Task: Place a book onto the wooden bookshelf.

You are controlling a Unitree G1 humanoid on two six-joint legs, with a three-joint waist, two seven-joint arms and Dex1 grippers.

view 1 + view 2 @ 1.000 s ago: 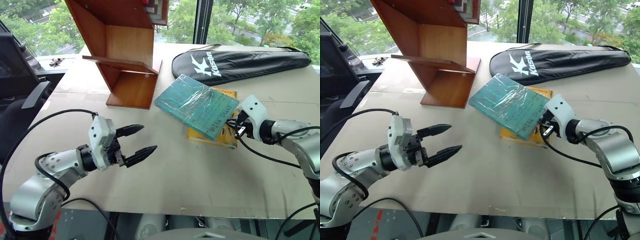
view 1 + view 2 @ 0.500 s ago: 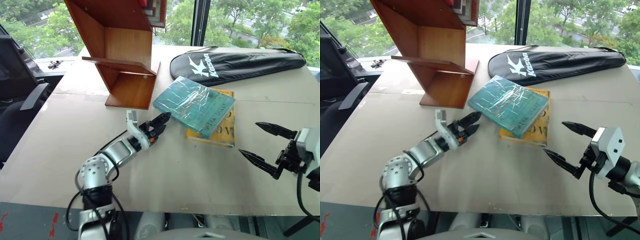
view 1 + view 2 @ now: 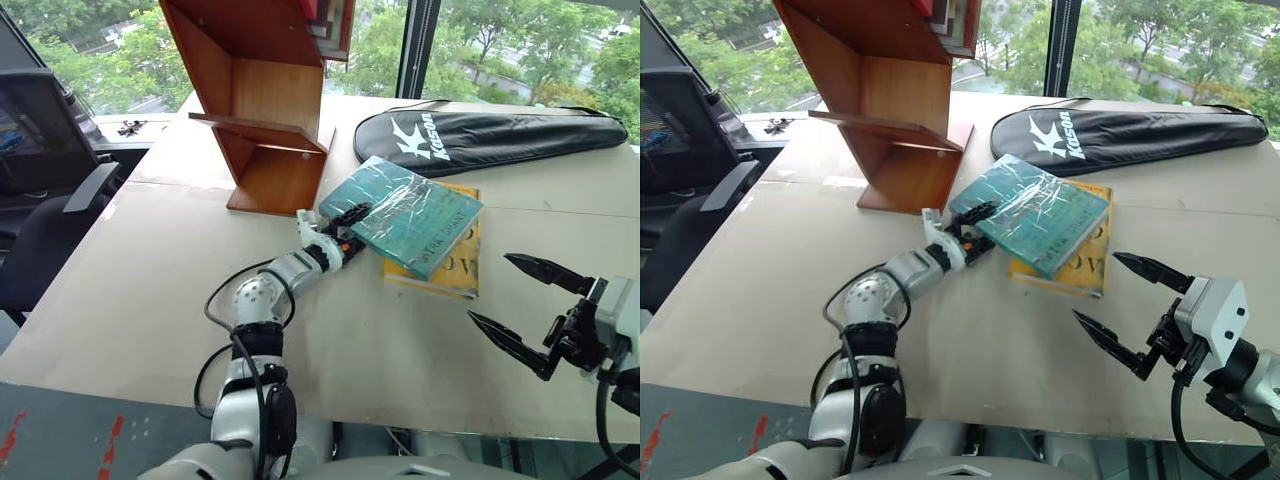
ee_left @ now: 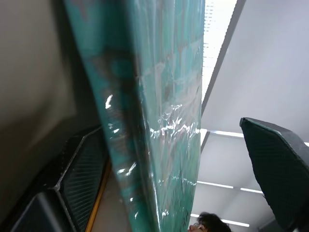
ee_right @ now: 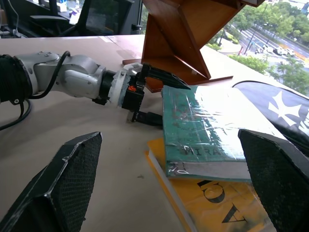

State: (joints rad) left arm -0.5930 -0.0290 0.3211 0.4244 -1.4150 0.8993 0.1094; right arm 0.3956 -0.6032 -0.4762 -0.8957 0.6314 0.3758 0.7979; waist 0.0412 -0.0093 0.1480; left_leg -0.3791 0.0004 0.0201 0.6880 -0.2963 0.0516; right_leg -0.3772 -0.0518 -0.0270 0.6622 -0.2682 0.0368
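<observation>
Bright daylight from the windows (image 3: 480, 40) behind, glare on the book (image 3: 415, 212) wrap, left wrist view blurred

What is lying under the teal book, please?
Under the teal book lies a yellow book, flat on the table. Its near and right edges with dark lettering show; the rest is covered. One finger of the left gripper is also below the teal book's edge.

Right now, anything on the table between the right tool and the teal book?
Only the yellow-orange book under the teal book; otherwise bare tabletop up to the right tool, in both eye views.
</observation>
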